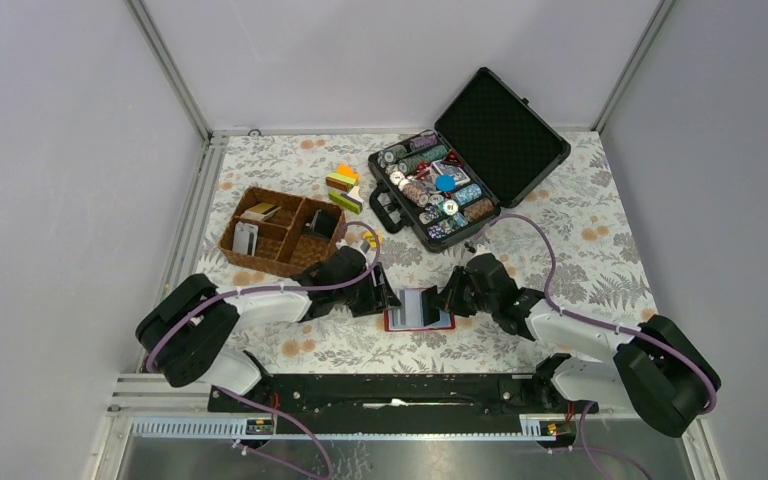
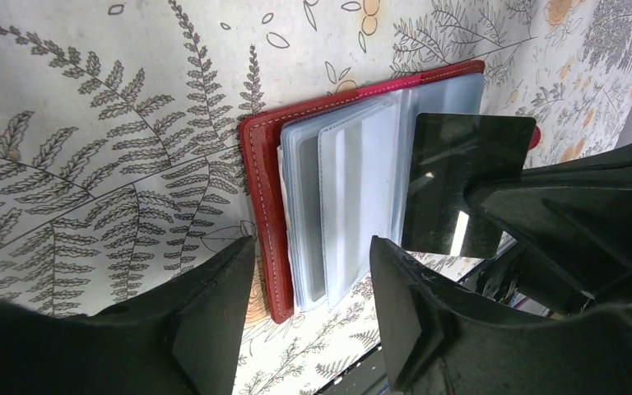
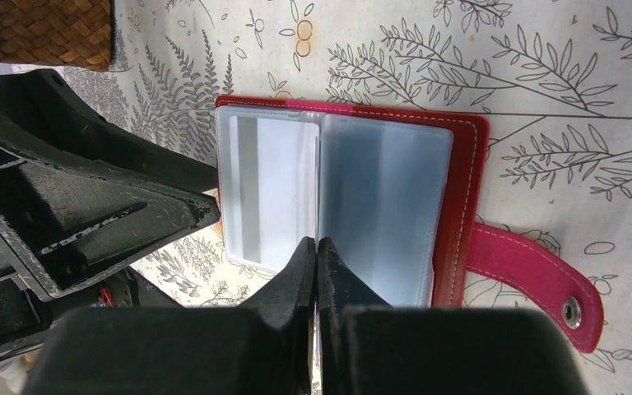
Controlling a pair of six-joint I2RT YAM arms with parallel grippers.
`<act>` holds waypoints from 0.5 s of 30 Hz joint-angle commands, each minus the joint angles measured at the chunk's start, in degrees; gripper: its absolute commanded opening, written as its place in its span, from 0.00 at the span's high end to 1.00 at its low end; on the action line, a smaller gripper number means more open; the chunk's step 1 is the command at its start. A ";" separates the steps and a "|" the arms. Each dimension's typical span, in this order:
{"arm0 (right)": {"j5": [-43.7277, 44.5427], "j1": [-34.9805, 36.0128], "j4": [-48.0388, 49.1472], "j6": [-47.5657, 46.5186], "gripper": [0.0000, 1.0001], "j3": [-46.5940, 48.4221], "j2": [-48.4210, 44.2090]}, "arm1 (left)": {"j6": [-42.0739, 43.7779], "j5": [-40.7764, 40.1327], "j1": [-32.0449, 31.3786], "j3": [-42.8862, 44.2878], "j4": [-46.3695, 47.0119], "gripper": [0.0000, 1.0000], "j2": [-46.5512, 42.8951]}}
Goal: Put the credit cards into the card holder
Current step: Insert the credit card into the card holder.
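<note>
**Card holder** [image 1: 419, 310]: red bifold, lying open and flat on the floral cloth [image 1: 580, 250] near the front edge, directly between your two grippers. Its clear pockets face up. Its tab strap [image 3: 535, 276] with a snap is spread on the cloth.

**Left gripper** [image 2: 311, 251]: fingers spread wide, grasping nothing. The holder's near end sits in the gap between them. You cannot tell whether either finger touches the red cover.

**Right gripper** [image 3: 316, 251]: fingers clenched together on a dark card [image 2: 461, 173], pinched by one edge. The card is held over the holder's clear pockets, edge-on to your right wrist camera. Whether it touches a pocket cannot be told.

**Other cards**: a whitish card [image 1: 245, 238] and a tan card [image 1: 262, 211] lie in the wicker basket [image 1: 270, 262], well apart from the holder, beyond your left arm.

**Black case** [image 1: 505, 125]: open at the back of the table, its tray filled with poker chips [image 1: 425, 190].

**Coloured blocks** [image 1: 345, 188]: between the basket and the case.
</note>
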 commanded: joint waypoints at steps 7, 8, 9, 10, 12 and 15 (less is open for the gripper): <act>-1.42 -0.23 7.67 1.89 1.00 -1.39 2.93 | 1.17 -2.98 -0.21 -0.17 2.62 0.52 3.13; -1.51 -0.24 7.90 2.03 1.00 -1.51 3.12 | 1.17 -3.00 -0.21 -0.23 2.67 0.53 3.33; -1.67 -0.18 8.28 2.26 1.00 -1.56 3.33 | 1.23 -2.95 -0.21 -0.22 2.65 0.53 3.50; -1.85 -0.19 8.47 2.47 1.00 -1.56 3.44 | 1.25 -3.03 -0.21 -0.18 2.57 0.54 3.63; -1.87 -0.23 8.64 2.81 1.00 -1.64 3.51 | 1.26 -3.18 -0.21 -0.29 2.43 0.57 3.87; -1.25 -0.20 8.63 3.41 1.00 -2.26 3.80 | 1.26 -3.19 -0.21 -0.35 2.47 0.58 4.31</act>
